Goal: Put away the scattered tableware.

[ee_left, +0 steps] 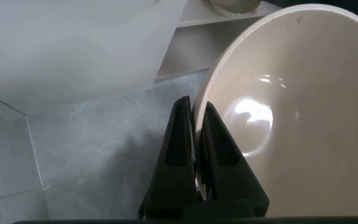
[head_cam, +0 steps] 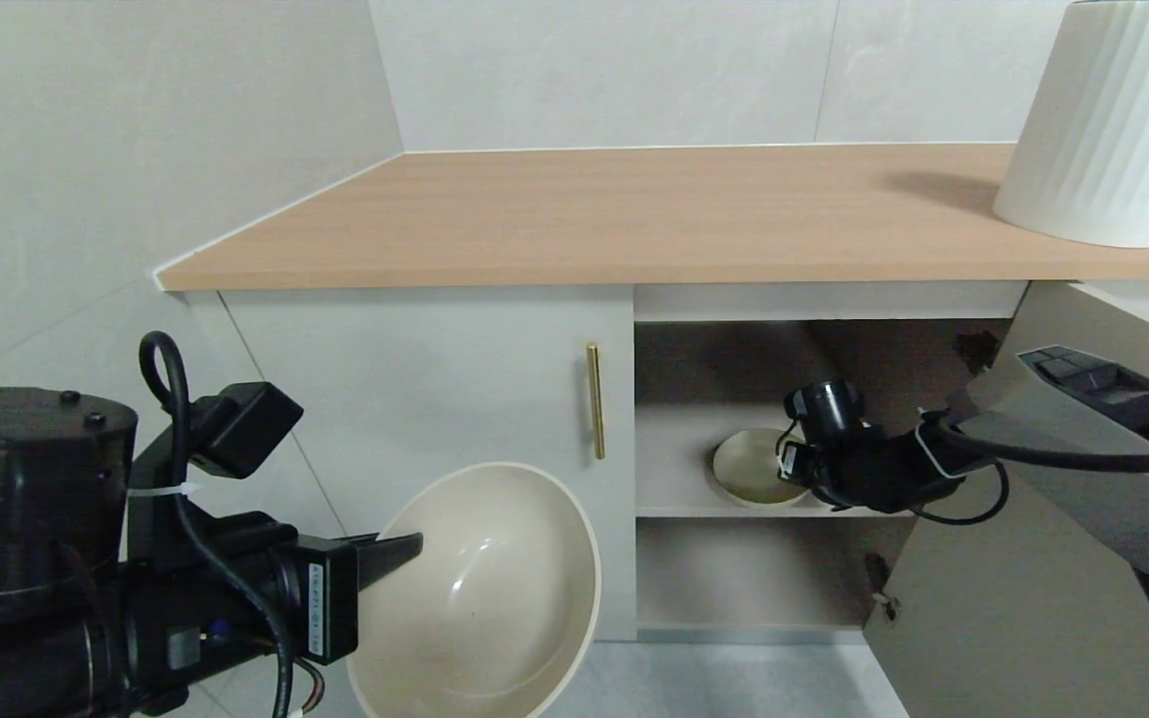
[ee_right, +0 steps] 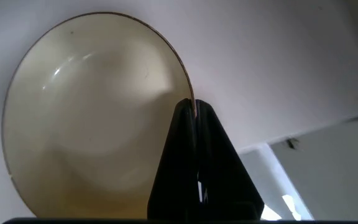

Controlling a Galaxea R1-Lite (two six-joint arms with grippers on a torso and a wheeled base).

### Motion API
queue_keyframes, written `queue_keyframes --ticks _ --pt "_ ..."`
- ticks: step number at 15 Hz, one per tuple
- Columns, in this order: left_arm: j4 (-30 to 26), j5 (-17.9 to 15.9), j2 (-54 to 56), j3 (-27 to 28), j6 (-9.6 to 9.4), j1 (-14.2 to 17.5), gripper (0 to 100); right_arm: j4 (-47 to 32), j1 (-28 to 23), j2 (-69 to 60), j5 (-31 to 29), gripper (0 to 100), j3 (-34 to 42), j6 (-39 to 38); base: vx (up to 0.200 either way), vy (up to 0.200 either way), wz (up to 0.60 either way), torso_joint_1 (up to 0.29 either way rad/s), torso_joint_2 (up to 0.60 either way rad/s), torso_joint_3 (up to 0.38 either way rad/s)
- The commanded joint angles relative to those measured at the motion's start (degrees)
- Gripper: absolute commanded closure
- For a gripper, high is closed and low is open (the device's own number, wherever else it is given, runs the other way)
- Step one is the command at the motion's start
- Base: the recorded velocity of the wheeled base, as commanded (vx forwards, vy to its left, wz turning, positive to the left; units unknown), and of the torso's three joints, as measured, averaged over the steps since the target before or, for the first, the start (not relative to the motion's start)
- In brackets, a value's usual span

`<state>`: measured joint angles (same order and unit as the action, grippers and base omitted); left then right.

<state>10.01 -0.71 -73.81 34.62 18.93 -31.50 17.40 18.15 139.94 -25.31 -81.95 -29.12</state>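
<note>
R tool [head_cam: 800, 475] pinches small plate [head_cam: 749, 467] by rim on cabinet shelf [head_cam: 674, 477], looks nearly stowed; L tool [head_cam: 413, 544] clamps big bowl [head_cam: 495, 588] by rim, yet to go in.

Bowl [head_cam: 495, 588] rim past bottom edge

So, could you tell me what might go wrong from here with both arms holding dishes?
The left gripper pinches the large cream bowl only by its rim, tilted in the air before the closed cabinet door; a slip could drop it.
The right gripper grips the small plate by its rim at the cabinet shelf; released before it lies flat, it may slide.
The right arm lies across the shelf front, so the bowl could strike it going in.
</note>
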Motion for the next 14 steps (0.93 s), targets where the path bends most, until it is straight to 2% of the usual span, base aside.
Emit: queue_keyframes --ticks 1,9,10,14 --pt "0.01 0.0 -0.1 0.01 0.05 -0.05 100 0.01 -0.13 1.57 -0.09 100 -1.73 -0.76 0.0 0.0 0.0 0.0 0.0 0.0" --pt "0.1 0.0 -0.63 0.1 0.05 0.04 100 -0.08 -0.22 4.56 -1.67 100 -6.82 -0.94 0.0 0.0 0.0 0.0 0.0 0.0" --pt "0.1 0.0 -0.72 0.1 0.05 -0.05 100 -0.08 -0.22 4.64 -1.59 0 -6.91 -1.02 0.0 0.0 0.0 0.0 0.0 0.0" --pt "0.19 0.0 -1.77 0.18 -0.04 -0.05 100 0.01 -0.22 3.41 -2.03 0 -7.0 -3.31 0.0 0.0 0.0 0.0 0.0 0.0"
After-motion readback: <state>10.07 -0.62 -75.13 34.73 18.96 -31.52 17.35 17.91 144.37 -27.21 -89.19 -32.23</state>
